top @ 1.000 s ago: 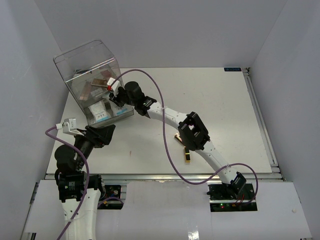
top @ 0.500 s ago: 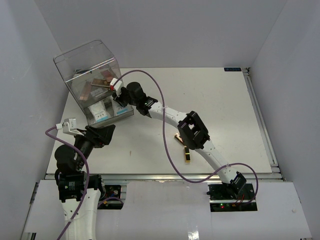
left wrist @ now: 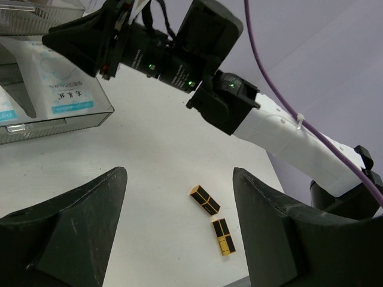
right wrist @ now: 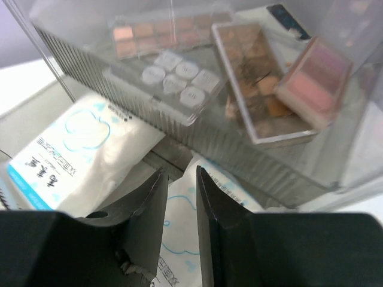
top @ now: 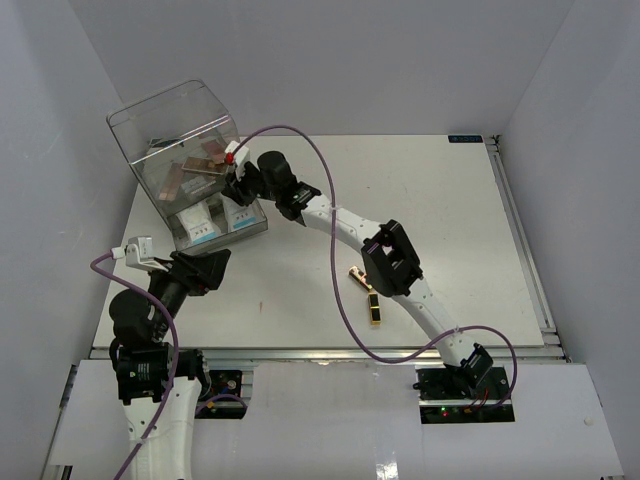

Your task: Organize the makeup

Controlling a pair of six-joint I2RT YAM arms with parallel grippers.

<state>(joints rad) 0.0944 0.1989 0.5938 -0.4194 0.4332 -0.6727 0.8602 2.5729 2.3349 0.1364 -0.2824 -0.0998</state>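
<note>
Left end effector (left wrist: 178, 176): fingers wide apart, nothing between them, above the worktop (top: 450, 230) just in front of the clear box. Right end effector (right wrist: 179, 176): fingers a narrow gap apart, gripping nothing, at the clear box (top: 170, 125) on the far left corner. The palettes (right wrist: 257, 89) lie in the box's upper compartment, with the sachets (right wrist: 72, 149) below. Two lipstick tubes (top: 374, 308) lie just beside each other near the middle of the near edge.

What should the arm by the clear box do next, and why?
Probably draw the right gripper back from the box and head for the two lipsticks on the table. Its jaws stand slightly apart with nothing between them, palettes and sachets already sit in the box, and the lipsticks are the only makeup lying outside.
</note>
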